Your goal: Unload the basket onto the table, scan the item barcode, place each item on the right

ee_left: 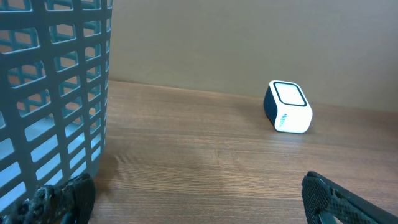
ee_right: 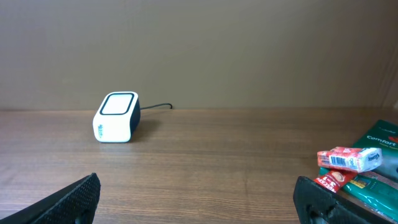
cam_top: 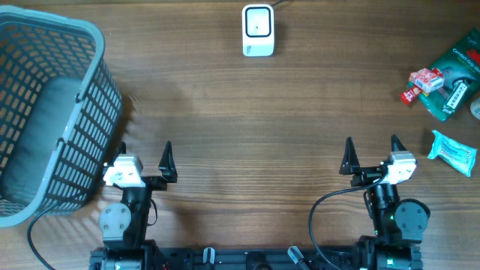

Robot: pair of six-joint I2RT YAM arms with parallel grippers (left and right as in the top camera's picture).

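Blue packet (cam_top: 452,153), the nearest likely item, lay on the table (cam_top: 240,112) just right of the right gripper (cam_top: 372,144), about level with its fingertips, its long axis running roughly left to right. A red packet (cam_top: 424,79) and green package (cam_top: 452,82) sat farther up the right edge. All were well apart from the left gripper (cam_top: 145,148), so the right arm seemed better placed. Both grippers had their fingers spread wide, holding nothing. The scanner (cam_top: 258,30) stood at far centre. The basket (cam_top: 94,34) at left showed a grey shape inside, either contents or its floor.
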